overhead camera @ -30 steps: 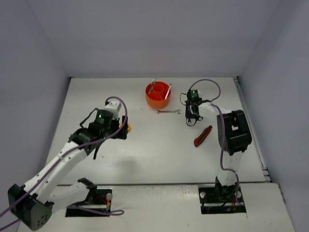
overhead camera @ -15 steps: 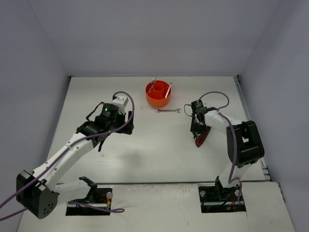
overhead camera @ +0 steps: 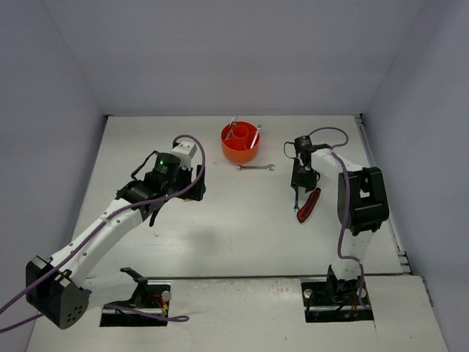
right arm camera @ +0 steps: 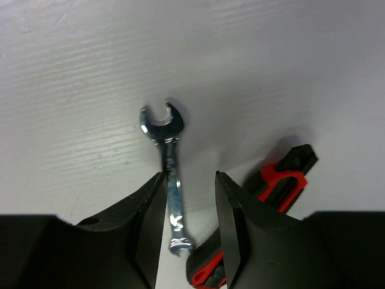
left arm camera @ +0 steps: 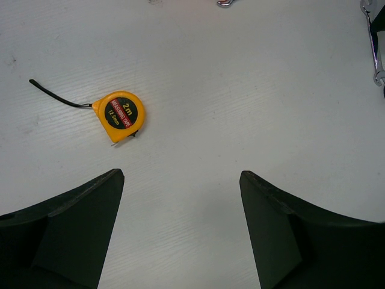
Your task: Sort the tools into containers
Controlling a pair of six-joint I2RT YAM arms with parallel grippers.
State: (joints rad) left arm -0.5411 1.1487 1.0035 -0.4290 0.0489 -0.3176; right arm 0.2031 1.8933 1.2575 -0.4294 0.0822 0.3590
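The orange tub [overhead camera: 239, 152] stands at the back centre with thin silver tools sticking out of it. One silver wrench [overhead camera: 255, 168] lies just in front of it. My right gripper [right arm camera: 190, 176] is open, its jaws astride a second silver wrench [right arm camera: 170, 180] that lies on the table against the left finger. The red-black utility knife [right arm camera: 283, 180] lies just right of it, and also shows in the top view [overhead camera: 308, 205]. My left gripper [left arm camera: 180, 177] is open and empty above the table. The yellow-black tape measure [left arm camera: 122, 112] lies ahead and left of it.
Grey walls close in the white table [overhead camera: 242, 235] at the back and both sides. The tape measure's black strap [left arm camera: 57, 96] trails to its left. My right gripper's wrench also shows at the right edge of the left wrist view [left arm camera: 373, 42].
My right gripper moved toward me from beside the tub to the utility knife and now stands over the wrench. My left gripper moved a little back and to the right.
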